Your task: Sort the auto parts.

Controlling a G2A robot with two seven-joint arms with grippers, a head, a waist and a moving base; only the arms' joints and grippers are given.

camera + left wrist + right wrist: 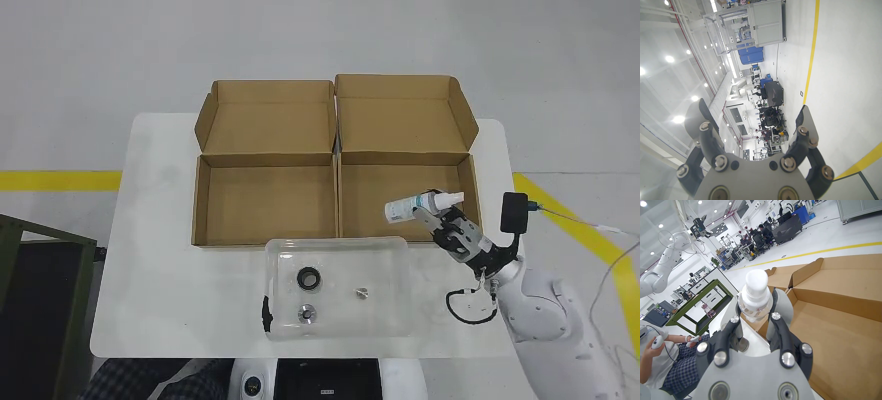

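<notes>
My right gripper (440, 212) (755, 311) is shut on a small clear bottle with a white cap (412, 206) (755, 289), held above the front right part of the right cardboard box (400, 215) (838, 332). A clear plastic tray (385, 310) at the table's front holds a black ring (310, 277), a small metal bolt (362, 293) and a round metal part (307, 314). A black part (266, 315) hangs at the tray's left edge. My left gripper (753, 111) is raised off the table, open, with nothing between its fingers.
Two open cardboard boxes stand side by side at the back, the left box (265, 200) with a bare floor. The white table (150, 260) has free room at its left. A green metal cart (702, 300) stands beside the table.
</notes>
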